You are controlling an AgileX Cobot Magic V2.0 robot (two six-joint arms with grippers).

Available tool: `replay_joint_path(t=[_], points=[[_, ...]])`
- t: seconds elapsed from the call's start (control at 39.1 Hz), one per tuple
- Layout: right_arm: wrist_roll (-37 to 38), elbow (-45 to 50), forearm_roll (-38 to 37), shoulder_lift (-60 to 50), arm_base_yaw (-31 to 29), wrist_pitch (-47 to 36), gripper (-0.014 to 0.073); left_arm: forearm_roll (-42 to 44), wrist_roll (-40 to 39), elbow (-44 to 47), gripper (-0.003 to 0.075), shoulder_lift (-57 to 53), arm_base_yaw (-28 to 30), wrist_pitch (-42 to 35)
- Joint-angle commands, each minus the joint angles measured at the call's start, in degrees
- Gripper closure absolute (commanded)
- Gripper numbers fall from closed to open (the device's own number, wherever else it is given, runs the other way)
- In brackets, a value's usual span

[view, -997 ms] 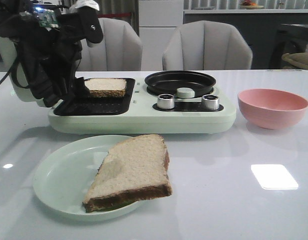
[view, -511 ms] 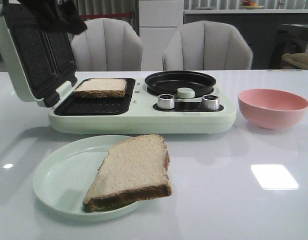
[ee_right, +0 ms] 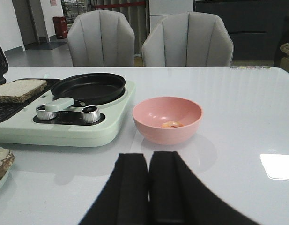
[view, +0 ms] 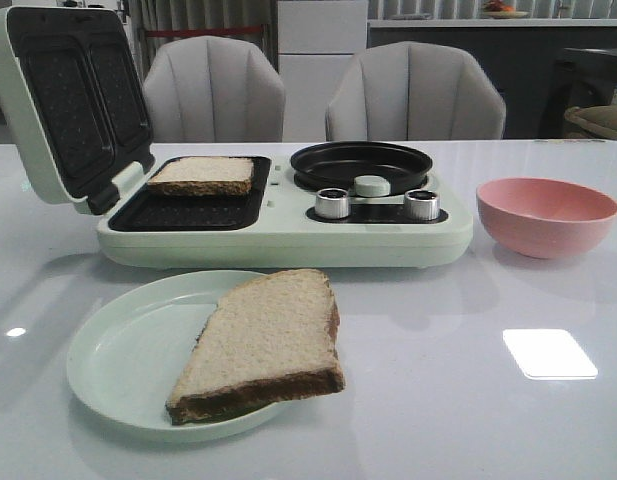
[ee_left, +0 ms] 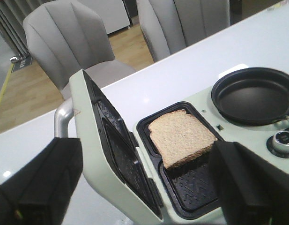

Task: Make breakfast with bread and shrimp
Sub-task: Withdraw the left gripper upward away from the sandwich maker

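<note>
One bread slice (view: 202, 174) lies in the open sandwich maker (view: 278, 225), the second (view: 263, 343) waits on the plate (view: 118, 360) before it, shrimp (ee_right: 171, 124) remains in the pink bowl (ee_right: 167, 119) beside it; left fingers (ee_left: 36, 187) spread empty, right fingers (ee_right: 130, 192) closed empty.

A glossy white table (view: 548, 430) carries a mint breakfast maker (view: 288, 235), plate (view: 118, 365) and pink bowl (view: 545, 216).

The left gripper (ee_left: 135, 183) hangs above the sandwich maker (ee_left: 135, 154) with its two black fingers (ee_left: 41, 183) spread wide apart, while the right gripper (ee_right: 149, 187), nearer than that appliance, has its fingers pressed together.
</note>
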Motion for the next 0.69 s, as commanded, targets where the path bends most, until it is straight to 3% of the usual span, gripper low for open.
replay_joint_path(t=[0.0, 0.66], points=[[-0.14, -0.92, -0.65, -1.18, -0.34, -4.96, 0.0442, -5.00, -0.85, 1.56, 0.0136, -6.43, 1.20, -4.91], [-0.14, -0.92, -0.65, -1.18, -0.34, -4.96, 0.0442, -10.76, -0.85, 23.12, 0.0137, -49.07, 1.86, 2.07]])
